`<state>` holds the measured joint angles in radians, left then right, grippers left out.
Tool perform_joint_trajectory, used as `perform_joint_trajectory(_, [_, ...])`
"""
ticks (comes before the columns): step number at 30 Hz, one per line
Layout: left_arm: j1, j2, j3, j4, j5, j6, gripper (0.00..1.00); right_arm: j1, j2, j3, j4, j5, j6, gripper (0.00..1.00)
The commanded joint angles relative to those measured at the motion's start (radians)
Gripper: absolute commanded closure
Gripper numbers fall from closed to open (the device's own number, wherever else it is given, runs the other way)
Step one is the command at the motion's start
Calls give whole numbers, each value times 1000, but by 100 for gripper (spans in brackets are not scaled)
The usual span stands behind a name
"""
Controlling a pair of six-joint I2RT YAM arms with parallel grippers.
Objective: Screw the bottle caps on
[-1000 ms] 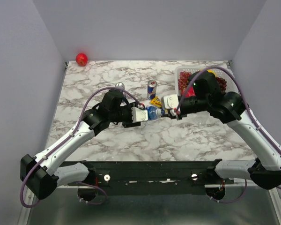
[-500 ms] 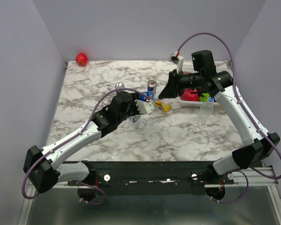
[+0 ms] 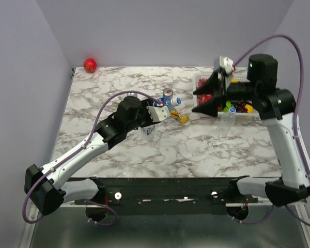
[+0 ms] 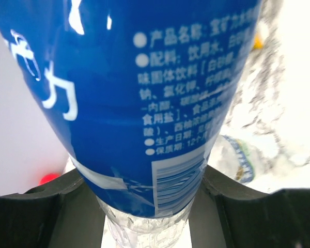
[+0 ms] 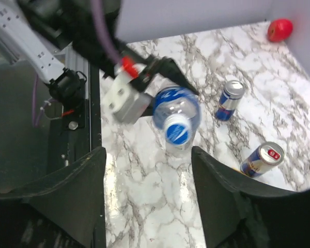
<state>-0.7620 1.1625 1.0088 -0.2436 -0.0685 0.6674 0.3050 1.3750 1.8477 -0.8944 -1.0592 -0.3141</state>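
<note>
Left gripper (image 4: 147, 204): I clamp the bottle (image 4: 144, 77), its blue cap (image 5: 176, 130) on.
Right gripper (image 3: 194, 102): wide open, empty, at the bottle's three o'clock.
Next: likely grip the cap and tighten.

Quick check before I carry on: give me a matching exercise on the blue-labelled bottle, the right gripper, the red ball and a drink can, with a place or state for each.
Things:
1. blue-labelled bottle
2. right gripper
3. red ball
4. drink can

Places or states:
A. at the back left corner of the table
B. open, with nothing between the fingers
C. standing upright on the marble
D. clamped in the left gripper

Pairs: 1-D, 2-B, 3-A, 4-C
</note>
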Motion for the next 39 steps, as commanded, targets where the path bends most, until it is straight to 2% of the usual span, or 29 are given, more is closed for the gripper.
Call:
perform_joint_trajectory(1, [41, -34, 86, -94, 428, -98, 100, 14, -224, -302, 118, -68, -347, 22])
perform_joint_trajectory(4, [44, -29, 109, -112, 634, -167, 100, 26, -272, -370, 231, -87, -308, 21])
perform_joint_trajectory(7, [41, -12, 126, -96, 725, -244, 100, 29, -248, -355, 307, -132, -223, 21])
perform_joint_trajectory(23, [33, 46, 163, -74, 739, -276, 100, 77, -183, -400, 672, -234, 216, 28])
perform_joint_trajectory(26, [35, 45, 163, -66, 740, -279, 100, 85, -168, -400, 684, -239, 242, 35])
perform_joint_trajectory(27, [33, 45, 163, -66, 737, -279, 100, 88, -159, -401, 684, -242, 247, 40])
perform_joint_trajectory(32, [33, 43, 163, -54, 731, -282, 100, 103, -149, -415, 686, -228, 264, 49])
perform_joint_trajectory(37, [33, 42, 149, -11, 719, -321, 100, 109, -149, -423, 736, -164, 311, 67])
perform_joint_trajectory(39, [26, 45, 136, 24, 661, -353, 100, 109, -157, -442, 790, -102, 378, 74])
